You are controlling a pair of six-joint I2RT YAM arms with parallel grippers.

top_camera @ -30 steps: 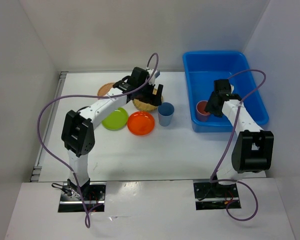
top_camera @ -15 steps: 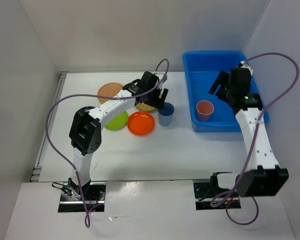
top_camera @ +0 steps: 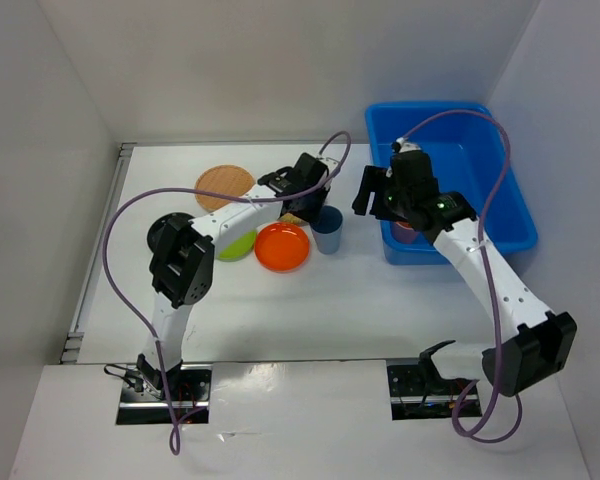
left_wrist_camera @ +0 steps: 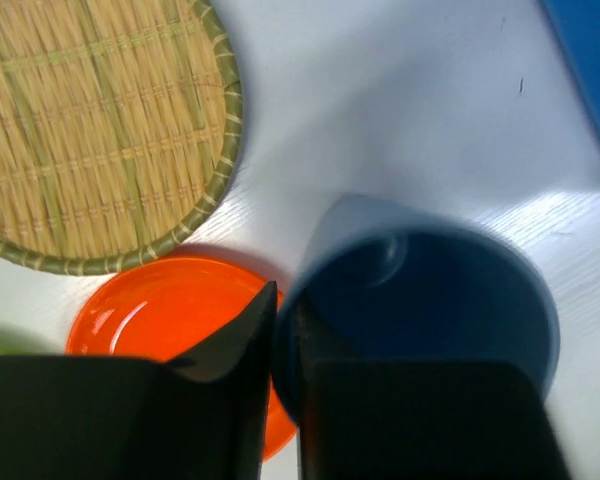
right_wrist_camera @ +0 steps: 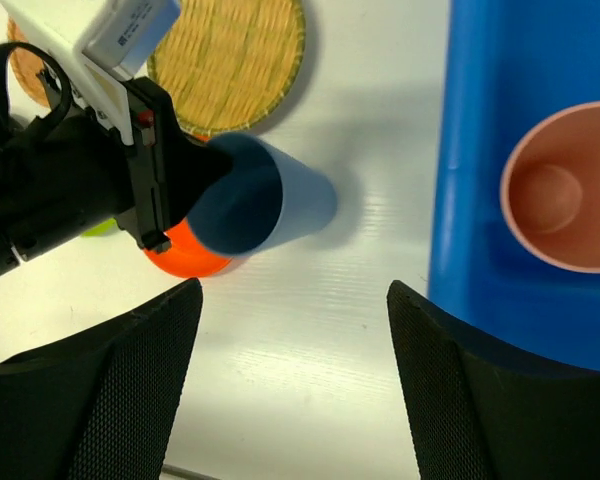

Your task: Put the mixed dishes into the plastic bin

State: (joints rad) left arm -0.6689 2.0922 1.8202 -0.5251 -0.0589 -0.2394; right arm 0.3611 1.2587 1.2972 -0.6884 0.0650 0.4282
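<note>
On the white table [top_camera: 280, 300], the blue cup [top_camera: 328, 228] stands upright just at 3 o'clock of the orange plate [top_camera: 282, 246], and the plastic bin [top_camera: 425, 106] lies farther out at 3 o'clock. Your left gripper [left_wrist_camera: 283, 300] pinches the cup's rim from its 11 o'clock side. The right gripper [right_wrist_camera: 292, 300] hangs spread and empty between cup and bin.

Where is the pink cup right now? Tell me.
Right wrist view: the pink cup stands upright inside the blue plastic bin, by the wall nearest the blue cup.

I am looking down on a white table [top_camera: 360, 300], and plain white walls [top_camera: 230, 70] are enclosing it on three sides.
</note>
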